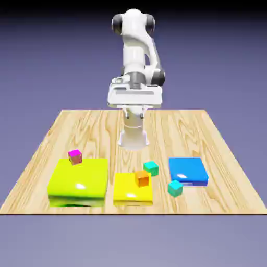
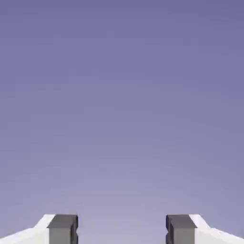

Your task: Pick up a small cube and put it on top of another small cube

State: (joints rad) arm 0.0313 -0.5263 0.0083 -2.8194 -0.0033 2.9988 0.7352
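The end effector is spread wide with nothing between its tips, raised over the far part of the wooden desk. The small cubes, among them the orange one by the yellow block, lie nearer the camera and lower, so the coming move likely goes forward and down.

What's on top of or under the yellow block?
An orange cube appears on top of the yellow block, toward its far right corner in the exterior view. The block hides whatever is beneath it; only table shows around it.
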